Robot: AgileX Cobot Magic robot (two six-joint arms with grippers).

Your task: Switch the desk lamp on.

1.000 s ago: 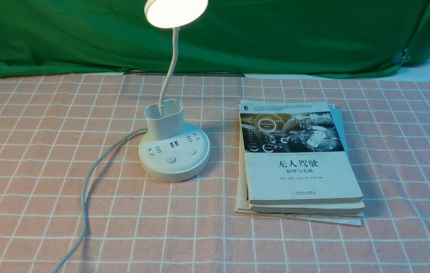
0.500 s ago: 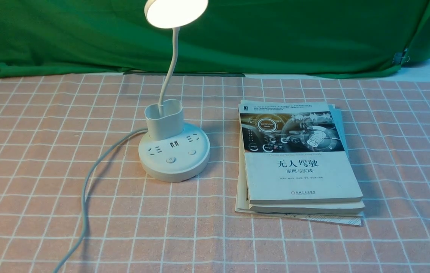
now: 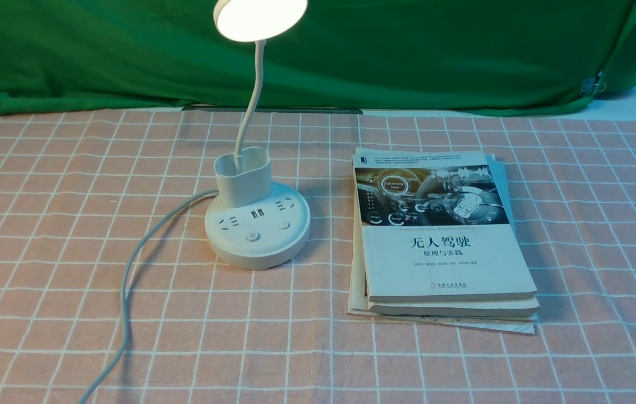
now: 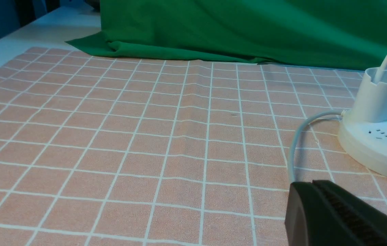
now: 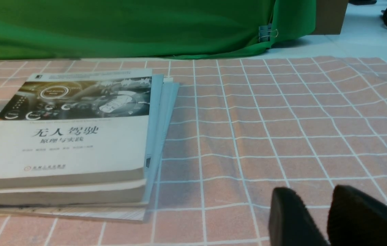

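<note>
The white desk lamp [image 3: 257, 230] stands left of centre on the checked cloth. Its round disc head [image 3: 259, 17] glows, so it is lit. Its thin neck rises from the oval cup [image 3: 242, 175], and the round base carries sockets and two buttons [image 3: 252, 237]. Its grey cord [image 3: 126, 280] runs off toward the near left. No gripper shows in the front view. In the left wrist view my left gripper [image 4: 313, 184] is shut and empty, near the cord and short of the lamp base [image 4: 377, 143]. My right gripper [image 5: 313, 193] has a narrow gap between its jaws and holds nothing.
A stack of books [image 3: 441, 235] lies right of the lamp and also shows in the right wrist view [image 5: 67, 136]. A green cloth backdrop [image 3: 408, 50] hangs along the far edge. The pink checked tablecloth [image 3: 43, 185] covers the table.
The dark left gripper fingers that showed at the left edge of the front view a second ago have moved out of that view. The lamp stays lit throughout.
</note>
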